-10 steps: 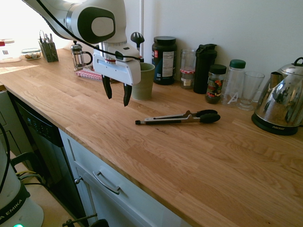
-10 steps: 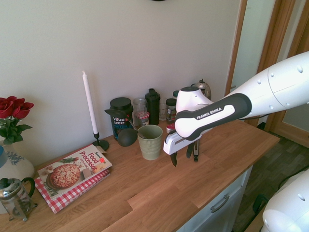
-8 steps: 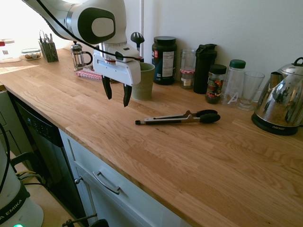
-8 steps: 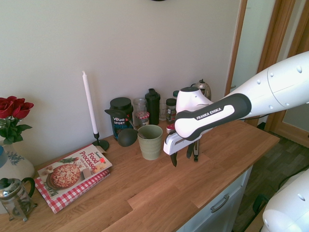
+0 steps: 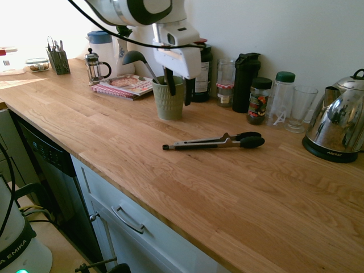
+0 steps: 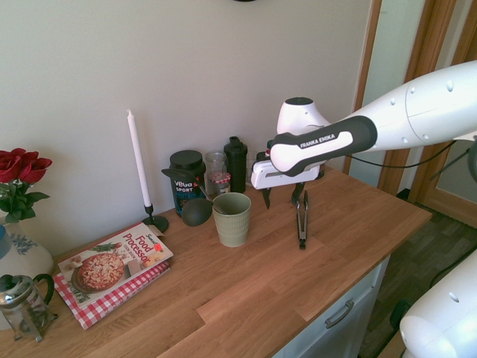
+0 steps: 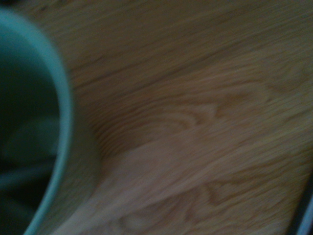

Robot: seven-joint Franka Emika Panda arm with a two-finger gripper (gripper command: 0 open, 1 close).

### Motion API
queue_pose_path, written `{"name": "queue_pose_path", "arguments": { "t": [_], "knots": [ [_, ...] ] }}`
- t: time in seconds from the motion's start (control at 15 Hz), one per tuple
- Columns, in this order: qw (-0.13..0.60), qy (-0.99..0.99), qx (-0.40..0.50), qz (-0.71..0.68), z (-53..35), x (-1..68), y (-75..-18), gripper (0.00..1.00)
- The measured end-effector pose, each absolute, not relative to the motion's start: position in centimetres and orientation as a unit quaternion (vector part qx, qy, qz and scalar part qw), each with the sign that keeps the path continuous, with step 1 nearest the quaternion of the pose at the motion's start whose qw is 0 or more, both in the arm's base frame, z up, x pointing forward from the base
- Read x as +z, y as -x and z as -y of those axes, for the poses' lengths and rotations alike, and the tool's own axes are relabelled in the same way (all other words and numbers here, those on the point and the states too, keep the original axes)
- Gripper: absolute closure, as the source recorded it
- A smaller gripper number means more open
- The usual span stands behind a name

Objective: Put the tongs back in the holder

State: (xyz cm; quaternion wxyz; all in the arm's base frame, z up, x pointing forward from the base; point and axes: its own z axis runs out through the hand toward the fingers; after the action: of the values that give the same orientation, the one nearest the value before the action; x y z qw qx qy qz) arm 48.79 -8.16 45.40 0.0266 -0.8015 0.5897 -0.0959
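On the grained wooden desk (image 5: 227, 187) the ribbed sage-green holder (image 5: 169, 98) stands partly behind the open, empty end effector (image 5: 178, 94), while the slim silver tongs (image 5: 215, 141) with black handles lie flat well apart, and the blurred wrist view shows the holder's rim (image 7: 58, 122), bare wood and an edge of the tongs.

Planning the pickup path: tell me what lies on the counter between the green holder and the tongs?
Only bare wooden counter. In the first exterior view nothing sits between the holder and the tongs.
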Motion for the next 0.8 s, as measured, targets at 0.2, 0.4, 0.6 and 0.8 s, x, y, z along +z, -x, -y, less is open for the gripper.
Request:
{"name": "queue_pose_path", "arguments": {
  "t": [0.2, 0.4, 0.6, 0.8],
  "knots": [
    [0.027, 0.768, -0.092, -0.633, 13.9, 44.8, -50.6, 0.0],
    [0.026, 0.746, -0.086, -0.66, 18.2, 42.7, -52.2, 0.0],
    [0.036, 0.741, -0.081, -0.665, 20.4, 40.2, -53.5, 0.0],
    [0.043, 0.745, -0.071, -0.662, 20.8, 38.3, -54.5, 0.0]
  ]
}}
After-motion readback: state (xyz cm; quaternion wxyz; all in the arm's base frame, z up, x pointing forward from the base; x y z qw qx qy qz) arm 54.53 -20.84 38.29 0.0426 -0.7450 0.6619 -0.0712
